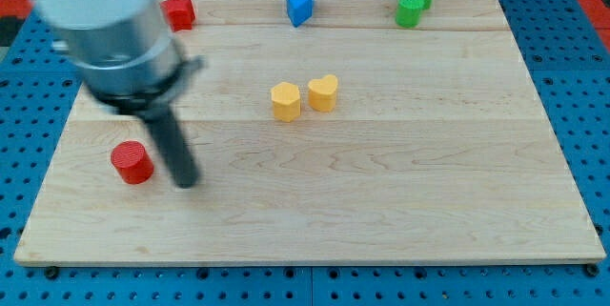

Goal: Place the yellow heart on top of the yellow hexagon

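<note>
The yellow hexagon (pixel 284 100) sits near the middle of the wooden board (pixel 381 201). The yellow heart (pixel 323 92) stands just to its right, nearly touching it. My tip (pixel 188 182) rests on the board at the view's lower left, far from both yellow blocks and just right of a red cylinder (pixel 132 162).
A red block (pixel 178 11) sits at the board's top left beside the arm's grey body (pixel 114 30). Two blue blocks (pixel 300 1) stand together at the top centre. A green star and a green block (pixel 414 3) sit at the top right.
</note>
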